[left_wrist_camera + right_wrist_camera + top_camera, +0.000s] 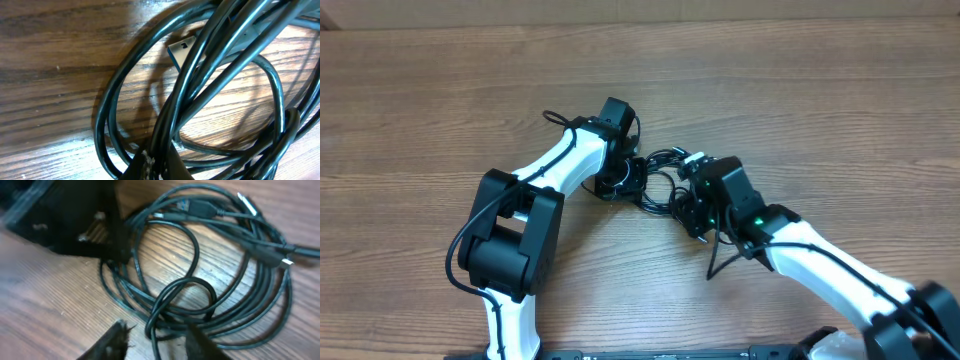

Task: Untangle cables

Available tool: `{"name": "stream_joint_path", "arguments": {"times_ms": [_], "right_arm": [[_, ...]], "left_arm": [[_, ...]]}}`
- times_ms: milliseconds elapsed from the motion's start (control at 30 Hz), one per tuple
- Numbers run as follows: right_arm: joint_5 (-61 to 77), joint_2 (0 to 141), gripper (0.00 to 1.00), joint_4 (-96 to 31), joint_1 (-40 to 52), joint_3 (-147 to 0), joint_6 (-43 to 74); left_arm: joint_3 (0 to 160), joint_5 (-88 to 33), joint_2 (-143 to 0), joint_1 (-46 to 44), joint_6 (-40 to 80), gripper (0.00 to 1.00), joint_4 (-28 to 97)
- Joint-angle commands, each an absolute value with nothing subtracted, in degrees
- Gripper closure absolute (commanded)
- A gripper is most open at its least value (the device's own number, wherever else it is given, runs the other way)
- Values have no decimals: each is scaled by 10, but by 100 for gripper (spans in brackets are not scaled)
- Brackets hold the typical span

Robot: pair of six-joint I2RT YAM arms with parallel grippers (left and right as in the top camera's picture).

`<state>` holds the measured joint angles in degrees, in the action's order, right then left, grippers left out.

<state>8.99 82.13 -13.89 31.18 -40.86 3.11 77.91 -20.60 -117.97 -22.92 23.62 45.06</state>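
The cables [660, 178] are a tangled coil of thin black cords on the wooden table between my two grippers. In the left wrist view the loops [192, 75] fill the frame, with a bluish-silver plug [179, 50] among them. My left gripper [157, 161] is shut on several strands at the coil's left edge [625, 182]. In the right wrist view the coil [187, 281] lies spread out. My right gripper [157, 332] is open just above it, with one small loop between the fingers. It also shows in the overhead view [688, 205].
The left gripper's black body [75, 225] sits at the coil's far left in the right wrist view. Small silver plug ends [287, 262] stick out on the coil's right side. Bare wooden table [800, 90] surrounds the coil.
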Motion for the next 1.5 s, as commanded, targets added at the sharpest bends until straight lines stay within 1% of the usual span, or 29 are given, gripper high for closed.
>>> {"name": "stream_joint_path", "arguments": {"times_ms": [0, 133, 300, 433, 567, 633, 733, 767, 933, 1033, 1300, 1400, 1433, 1467], "right_arm": [[91, 799, 58, -193, 311, -422, 32], [91, 811, 54, -239, 315, -415, 32], [91, 847, 53, -195, 318, -389, 28], [91, 886, 57, -183, 318, -385, 28], [91, 916, 59, -190, 318, -385, 28], [91, 921, 67, -192, 318, -385, 28], [91, 924, 92, -180, 318, -385, 28], [91, 924, 96, -172, 318, -385, 28], [132, 924, 96, -119, 318, -394, 28], [147, 923, 96, -112, 318, -418, 28], [134, 913, 96, -165, 316, -475, 28], [134, 891, 96, -206, 309, -513, 32], [134, 885, 96, -217, 306, -524, 33], [134, 879, 90, -226, 304, -533, 41]], "left_arm": [[769, -176, -1185, -233, 223, 96, 447], [769, -176, -1185, -233, 223, 96, 447], [769, -176, -1185, -233, 223, 96, 445], [769, -176, -1185, -233, 222, 96, 446], [769, -176, -1185, -233, 223, 96, 445], [769, -176, -1185, -233, 223, 96, 445], [769, -176, -1185, -233, 222, 96, 445], [769, -176, -1185, -233, 223, 96, 445], [769, -176, -1185, -233, 223, 96, 445], [769, -176, -1185, -233, 222, 96, 445], [769, -176, -1185, -233, 212, 96, 445], [769, -176, -1185, -233, 211, 96, 444], [769, -176, -1185, -233, 211, 96, 444], [769, -176, -1185, -233, 209, 96, 444]]}}
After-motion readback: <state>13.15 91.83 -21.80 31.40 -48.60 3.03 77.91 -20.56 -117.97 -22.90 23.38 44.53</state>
